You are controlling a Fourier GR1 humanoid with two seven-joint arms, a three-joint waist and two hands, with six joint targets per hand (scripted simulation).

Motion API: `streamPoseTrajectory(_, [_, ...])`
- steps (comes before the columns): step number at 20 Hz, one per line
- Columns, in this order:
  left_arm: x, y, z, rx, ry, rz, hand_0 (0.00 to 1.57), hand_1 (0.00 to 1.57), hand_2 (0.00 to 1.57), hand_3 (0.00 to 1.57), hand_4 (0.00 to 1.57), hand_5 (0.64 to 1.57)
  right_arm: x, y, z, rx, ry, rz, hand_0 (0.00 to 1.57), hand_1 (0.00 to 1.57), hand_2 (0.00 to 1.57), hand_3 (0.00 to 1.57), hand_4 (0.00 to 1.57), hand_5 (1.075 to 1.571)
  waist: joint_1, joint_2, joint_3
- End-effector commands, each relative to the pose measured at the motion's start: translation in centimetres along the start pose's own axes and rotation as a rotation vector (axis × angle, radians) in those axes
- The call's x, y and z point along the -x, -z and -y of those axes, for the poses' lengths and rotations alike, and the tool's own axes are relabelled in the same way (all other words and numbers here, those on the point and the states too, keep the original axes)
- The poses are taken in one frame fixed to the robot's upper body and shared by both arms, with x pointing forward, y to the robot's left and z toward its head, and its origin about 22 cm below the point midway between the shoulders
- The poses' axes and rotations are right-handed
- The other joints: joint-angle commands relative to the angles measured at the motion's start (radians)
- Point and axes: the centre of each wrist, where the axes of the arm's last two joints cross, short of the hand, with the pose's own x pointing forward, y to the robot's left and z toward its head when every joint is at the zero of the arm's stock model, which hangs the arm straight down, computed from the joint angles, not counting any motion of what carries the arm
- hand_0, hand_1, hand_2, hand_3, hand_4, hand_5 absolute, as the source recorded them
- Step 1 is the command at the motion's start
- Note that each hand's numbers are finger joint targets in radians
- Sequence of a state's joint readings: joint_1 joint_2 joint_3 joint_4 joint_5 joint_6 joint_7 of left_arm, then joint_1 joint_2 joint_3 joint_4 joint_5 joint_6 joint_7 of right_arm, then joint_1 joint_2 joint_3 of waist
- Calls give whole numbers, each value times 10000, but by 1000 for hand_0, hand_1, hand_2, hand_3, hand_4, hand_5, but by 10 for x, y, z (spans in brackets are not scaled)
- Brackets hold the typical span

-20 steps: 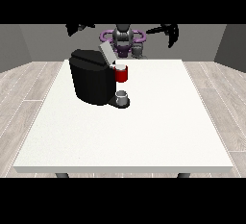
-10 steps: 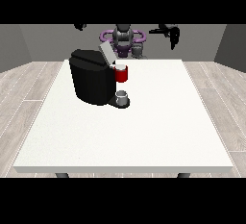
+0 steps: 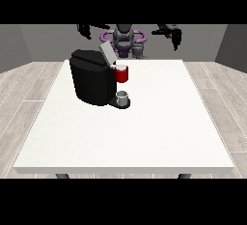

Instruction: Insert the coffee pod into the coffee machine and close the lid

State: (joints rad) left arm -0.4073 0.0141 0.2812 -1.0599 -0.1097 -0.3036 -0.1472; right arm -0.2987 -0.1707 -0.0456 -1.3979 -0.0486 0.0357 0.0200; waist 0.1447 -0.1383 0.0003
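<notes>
The machine [image 3: 94,79] is sitting far left on the table [image 3: 144,132], lid [image 3: 106,53] standing open. Both hands [image 3: 175,36] [image 3: 85,30] are hanging raised behind; I cannot tell their finger state.

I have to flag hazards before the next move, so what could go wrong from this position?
1. The grey lid of the black coffee machine stands tilted up beside the red brewing head; a hand coming down could catch its raised edge.
2. Both hands, the one at the view's left and the one at the view's right, hang far back near the torso, so any reach crosses a long stretch.
3. The small grey cup on the machine's base could be tipped.
</notes>
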Motion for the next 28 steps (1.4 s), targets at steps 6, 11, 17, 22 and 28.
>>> streamPoseTrajectory(6, [-22, -15, -19, -593, -85, 956, 0, 0, 0, 0, 0, 1571, -21, 36, -14, -279, 409, 398, 0, 0, 0, 0, 0, 1571, -318, 1218, -3])
streamPoseTrajectory(11, [-34, -26, -14, -406, 235, 556, 0, 0, 0, 0, 0, 1571, 1, 39, -15, -181, 307, -103, 0, 0, 0, 0, 0, 1571, -72, 1204, -2])
streamPoseTrajectory(17, [-43, -31, -28, -681, 451, 1168, 0, 0, 0, 0, 0, 1571, -12, 57, -18, -582, -176, 598, 0, 0, 0, 0, 0, 1571, -168, 1843, -3])
streamPoseTrajectory(22, [-46, -36, -20, -963, 218, 941, 0, 0, 0, 0, 0, 1571, -23, 70, -11, -643, -266, 470, 0, 0, 0, 0, 0, 1571, -223, 1777, -3])
streamPoseTrajectory(28, [-40, -34, -16, -1000, 676, 1268, 0, 0, 0, 0, 0, 1571, -8, 63, -61, -1100, -487, 649, 0, 0, 0, 0, 0, 1571, -432, 1959, -4])
